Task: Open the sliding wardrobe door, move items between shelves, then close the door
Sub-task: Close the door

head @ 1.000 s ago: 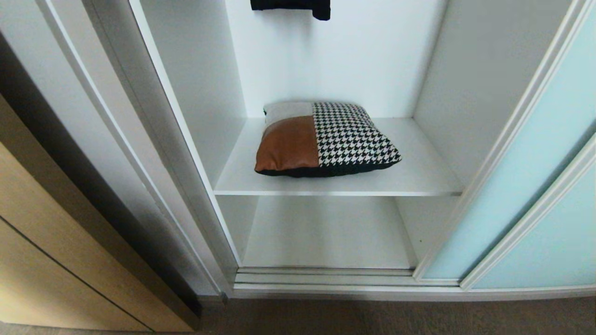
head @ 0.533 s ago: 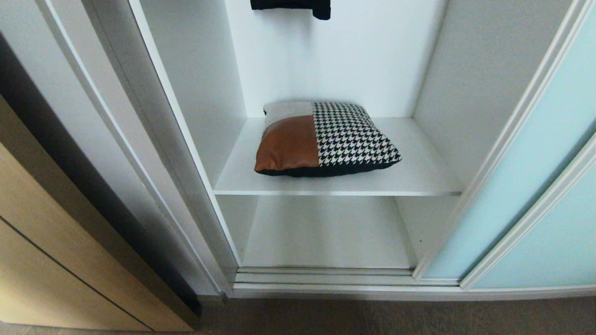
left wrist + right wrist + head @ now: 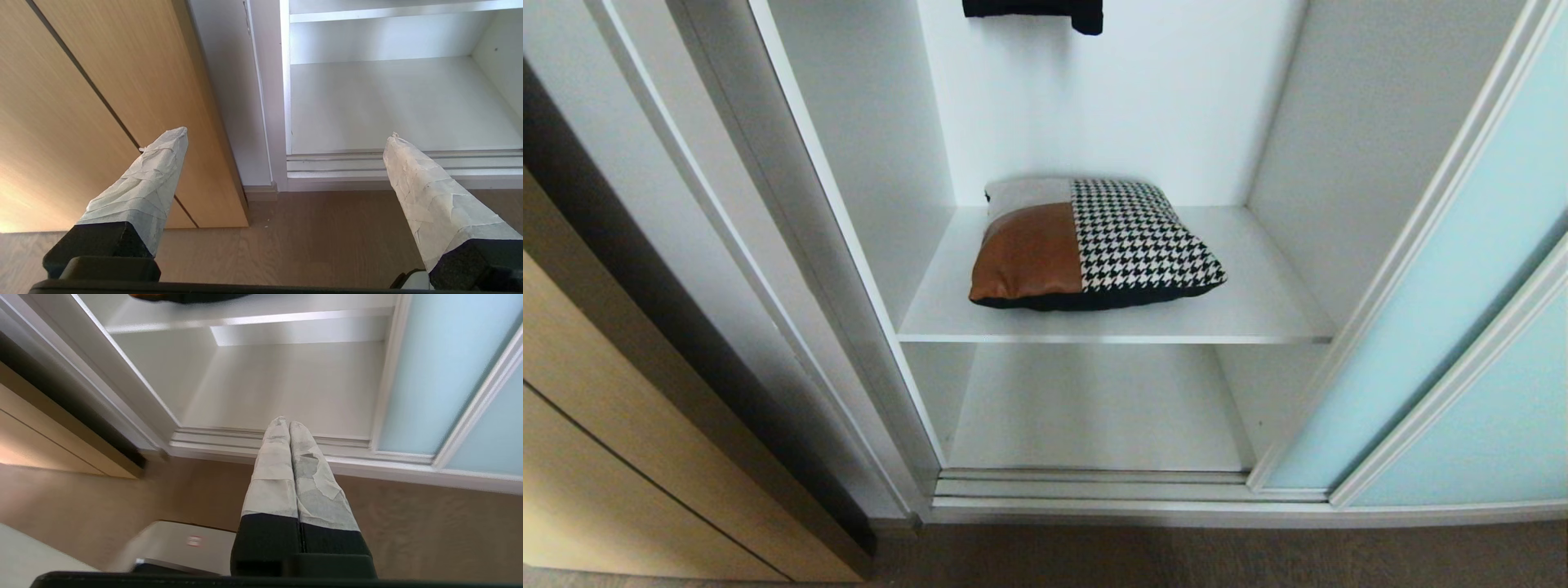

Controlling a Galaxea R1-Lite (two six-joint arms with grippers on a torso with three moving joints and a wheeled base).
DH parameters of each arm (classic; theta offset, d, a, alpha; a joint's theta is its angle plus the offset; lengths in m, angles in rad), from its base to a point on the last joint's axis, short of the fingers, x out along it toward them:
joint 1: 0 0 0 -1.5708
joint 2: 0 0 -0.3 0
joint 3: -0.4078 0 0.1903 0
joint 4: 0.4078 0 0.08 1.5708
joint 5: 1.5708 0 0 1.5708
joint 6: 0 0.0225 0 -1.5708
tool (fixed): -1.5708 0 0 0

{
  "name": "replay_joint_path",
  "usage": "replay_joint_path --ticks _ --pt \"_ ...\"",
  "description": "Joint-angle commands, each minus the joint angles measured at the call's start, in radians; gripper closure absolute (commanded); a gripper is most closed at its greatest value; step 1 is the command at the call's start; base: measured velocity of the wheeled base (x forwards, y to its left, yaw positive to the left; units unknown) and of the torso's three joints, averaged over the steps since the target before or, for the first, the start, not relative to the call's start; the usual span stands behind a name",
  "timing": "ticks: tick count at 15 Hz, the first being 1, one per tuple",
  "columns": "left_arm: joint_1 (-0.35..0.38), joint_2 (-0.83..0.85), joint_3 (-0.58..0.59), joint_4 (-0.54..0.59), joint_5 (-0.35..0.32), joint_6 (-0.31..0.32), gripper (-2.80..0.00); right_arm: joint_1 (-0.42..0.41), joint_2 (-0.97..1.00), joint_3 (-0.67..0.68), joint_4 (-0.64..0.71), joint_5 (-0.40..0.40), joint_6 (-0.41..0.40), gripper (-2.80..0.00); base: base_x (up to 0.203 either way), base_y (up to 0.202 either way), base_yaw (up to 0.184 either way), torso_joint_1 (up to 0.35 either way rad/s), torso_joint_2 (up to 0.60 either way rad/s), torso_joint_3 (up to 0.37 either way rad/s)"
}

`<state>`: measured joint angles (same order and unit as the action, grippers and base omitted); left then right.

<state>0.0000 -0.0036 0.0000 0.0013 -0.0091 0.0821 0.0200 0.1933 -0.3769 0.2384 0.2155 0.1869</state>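
Observation:
The sliding wardrobe door [image 3: 1445, 327], frosted pale aqua in a silver frame, stands slid to the right, and the compartment is open. A patchwork cushion [image 3: 1090, 245] of rust-brown, cream and houndstooth lies on the upper white shelf [image 3: 1258, 310]. The lower shelf [image 3: 1094, 408] is bare. Neither arm shows in the head view. My left gripper [image 3: 288, 134] hangs open over the floor before the wardrobe's left post, holding nothing. My right gripper [image 3: 284, 424] is shut and empty, pointing at the bottom track [image 3: 229, 439] in front of the lower shelf [image 3: 286, 384], beside the door [image 3: 429, 375].
A light wooden panel [image 3: 613, 457] stands left of the wardrobe, also in the left wrist view as wooden panel [image 3: 102, 102]. A dark garment [image 3: 1037, 10] hangs above the cushion. Brown floor [image 3: 306, 237] runs along the track. Part of my white base [image 3: 179, 543] shows below the right gripper.

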Motion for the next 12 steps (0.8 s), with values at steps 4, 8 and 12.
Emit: replay_joint_path --ticks 4,8,12 --pt "0.000 0.004 0.002 0.000 0.000 0.001 -2.80 0.000 -0.002 0.142 -0.144 -0.065 -0.104 0.00 0.000 0.000 0.000 0.000 0.00 0.000" --pt "0.000 0.004 0.002 0.000 0.000 0.001 -2.80 -0.004 -0.058 0.249 -0.219 -0.116 -0.201 0.00 0.000 0.000 0.000 0.000 0.00 0.000" --pt "0.000 0.004 0.002 0.000 0.000 0.001 -2.80 -0.012 -0.150 0.245 -0.115 -0.119 -0.239 0.00 0.000 0.000 0.000 0.000 0.00 0.000"
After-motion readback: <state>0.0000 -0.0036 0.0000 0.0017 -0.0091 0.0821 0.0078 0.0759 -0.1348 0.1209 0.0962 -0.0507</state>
